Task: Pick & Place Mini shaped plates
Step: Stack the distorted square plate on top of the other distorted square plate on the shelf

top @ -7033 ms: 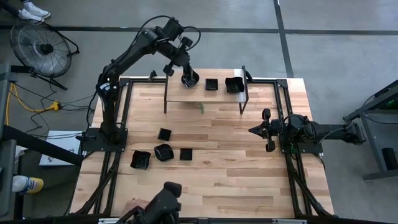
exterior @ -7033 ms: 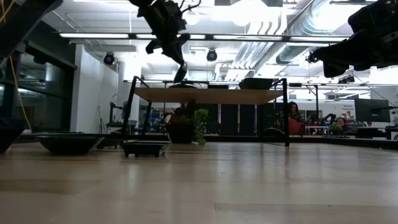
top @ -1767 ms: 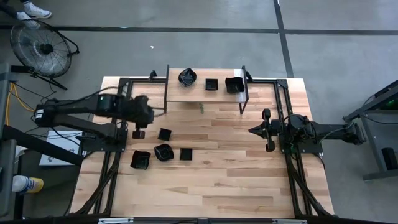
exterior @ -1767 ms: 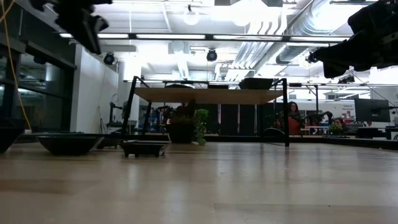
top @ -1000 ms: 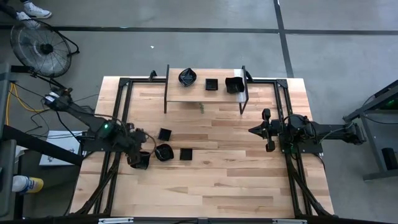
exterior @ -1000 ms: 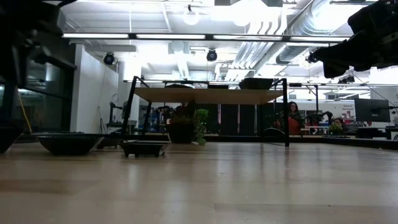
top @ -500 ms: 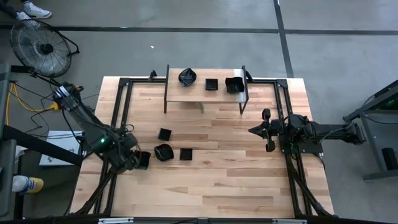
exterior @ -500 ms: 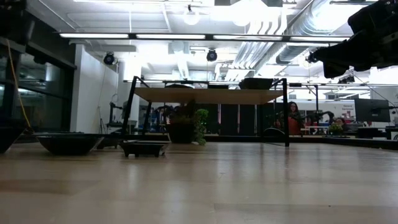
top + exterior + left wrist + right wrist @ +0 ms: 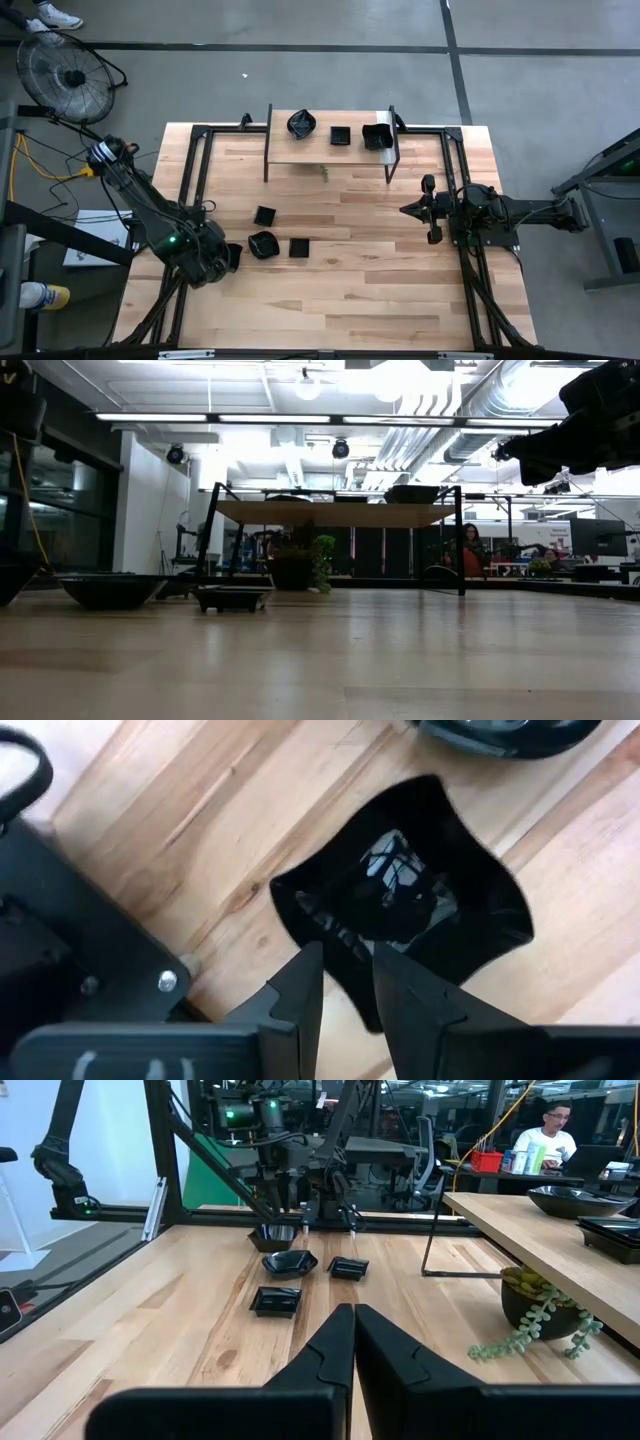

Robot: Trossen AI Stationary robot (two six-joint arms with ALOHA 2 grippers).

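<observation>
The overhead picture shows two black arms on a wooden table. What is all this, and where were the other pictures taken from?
It is a robot with two arms. One picture looks straight down, one looks level across the table, and two come from cameras on the wrists. On the wood lie small black plates; three more plates sit on a raised shelf. The left hand is open, with its fingers still above the angular plate, and the plate rests on the wood. The right hand is shut and empty, at the table's right side.
</observation>
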